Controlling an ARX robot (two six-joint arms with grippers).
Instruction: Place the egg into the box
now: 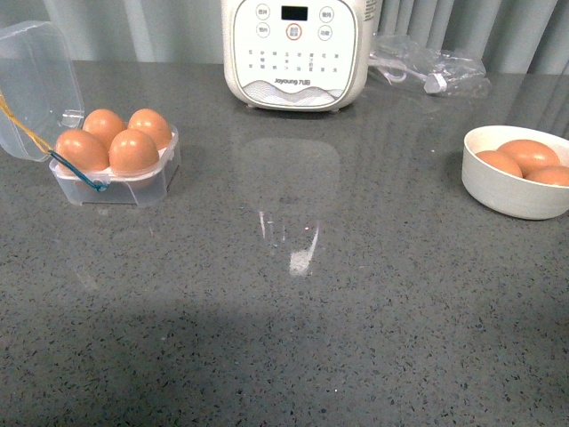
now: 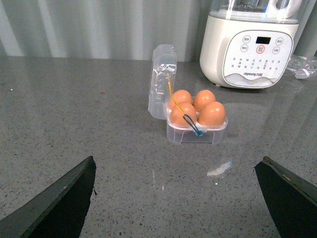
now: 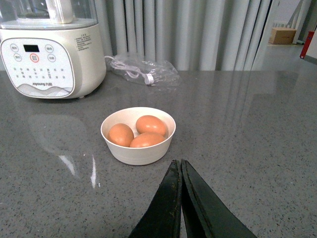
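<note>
The clear box (image 1: 116, 182) stands at the left of the table with its lid (image 1: 31, 84) open. All of its cells hold brown eggs (image 1: 133, 151). It also shows in the left wrist view (image 2: 197, 134), ahead of my left gripper (image 2: 176, 171), which is open and empty, well short of it. Three more brown eggs (image 3: 150, 124) lie in a white bowl (image 3: 138, 153) at the right (image 1: 511, 191). My right gripper (image 3: 180, 163) is shut and empty, just short of the bowl. Neither gripper shows in the front view.
A white Joyoung cooker (image 1: 295, 53) stands at the back centre. A clear plastic bag with a cord (image 1: 431, 67) lies behind it to the right. Grey curtains hang beyond the grey speckled table (image 1: 293, 311).
</note>
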